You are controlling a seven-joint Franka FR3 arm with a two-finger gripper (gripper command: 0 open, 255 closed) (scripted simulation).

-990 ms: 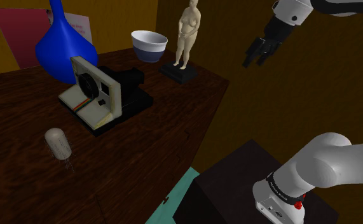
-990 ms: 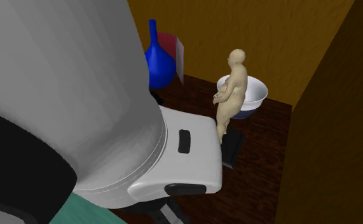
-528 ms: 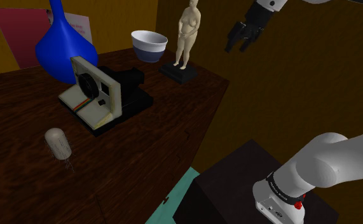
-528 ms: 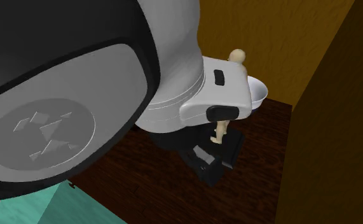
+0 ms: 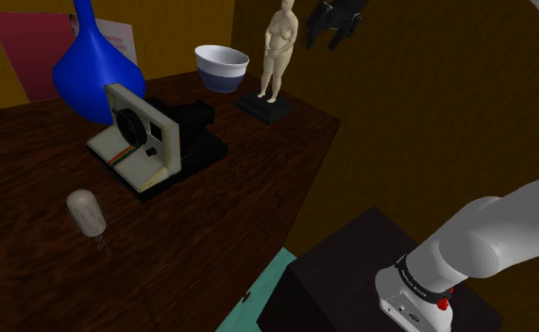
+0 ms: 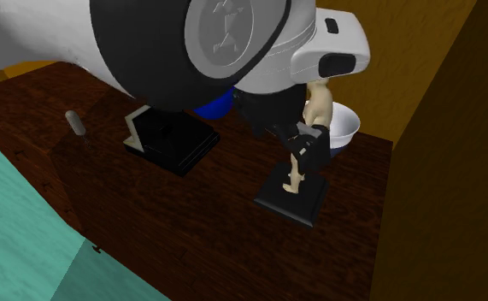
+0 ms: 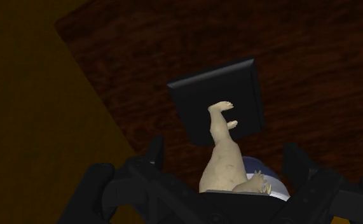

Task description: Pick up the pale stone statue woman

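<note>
Hovering by statue [image 5: 278, 52] — gripper [image 5: 324, 41] spread wide

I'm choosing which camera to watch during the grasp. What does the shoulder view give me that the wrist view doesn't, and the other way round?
Shoulder view: the blue vase, the instant camera and the light bulb near the statue, plus the gripper at head height, to the statue's right in that view. Wrist view: a look down the statue's legs to its feet on the black base, the open fingers apart on either side, not touching it. Both: the pale statue, its base and the dark wooden table.
</note>
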